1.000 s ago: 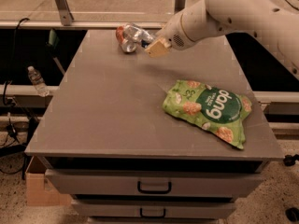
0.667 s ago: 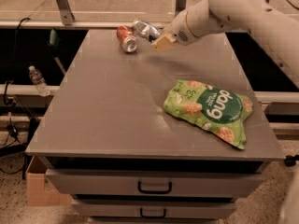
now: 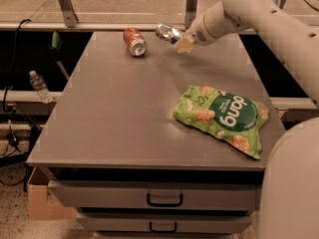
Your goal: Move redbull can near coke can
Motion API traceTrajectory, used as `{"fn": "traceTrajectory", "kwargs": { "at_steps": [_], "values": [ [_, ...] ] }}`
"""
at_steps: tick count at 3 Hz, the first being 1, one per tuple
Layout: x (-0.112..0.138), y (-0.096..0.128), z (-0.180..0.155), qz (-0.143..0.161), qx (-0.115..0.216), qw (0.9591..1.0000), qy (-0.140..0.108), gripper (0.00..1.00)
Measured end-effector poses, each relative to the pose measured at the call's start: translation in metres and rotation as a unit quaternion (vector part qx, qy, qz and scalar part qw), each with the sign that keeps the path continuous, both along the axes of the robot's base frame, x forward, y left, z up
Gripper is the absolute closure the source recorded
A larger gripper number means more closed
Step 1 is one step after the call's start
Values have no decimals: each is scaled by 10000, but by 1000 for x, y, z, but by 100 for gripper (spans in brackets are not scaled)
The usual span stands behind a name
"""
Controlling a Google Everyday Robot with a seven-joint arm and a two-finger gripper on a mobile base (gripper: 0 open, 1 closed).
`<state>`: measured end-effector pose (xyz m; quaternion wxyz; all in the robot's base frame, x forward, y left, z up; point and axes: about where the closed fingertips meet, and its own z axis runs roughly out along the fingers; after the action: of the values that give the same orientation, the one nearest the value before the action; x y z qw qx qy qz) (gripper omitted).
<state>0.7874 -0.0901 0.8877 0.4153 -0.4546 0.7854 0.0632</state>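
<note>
One risk: the gripper, above the counter's far edge, has its fingers opening at one end of the tilted redbull can, which, released carelessly, could roll off that edge or knock the coke can lying nearby.

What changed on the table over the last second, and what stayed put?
The end effector shifted right along the far edge of the table. The slim silver can beside it went the same way, opening a gap from the red can. Whether the silver can is gripped cannot be told. The red can and the green snack bag stayed where they were.
</note>
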Motion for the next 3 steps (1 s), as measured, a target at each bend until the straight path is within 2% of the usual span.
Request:
{"fn": "traceTrajectory", "kwargs": {
  "at_steps": [1, 2, 3],
  "values": [
    [4, -11, -15, -209, -116, 9995, 194, 60],
    [6, -8, -29, -222, -199, 9989, 365, 36],
    [9, 6, -36, -103, -241, 9985, 472, 12]
  ]
}}
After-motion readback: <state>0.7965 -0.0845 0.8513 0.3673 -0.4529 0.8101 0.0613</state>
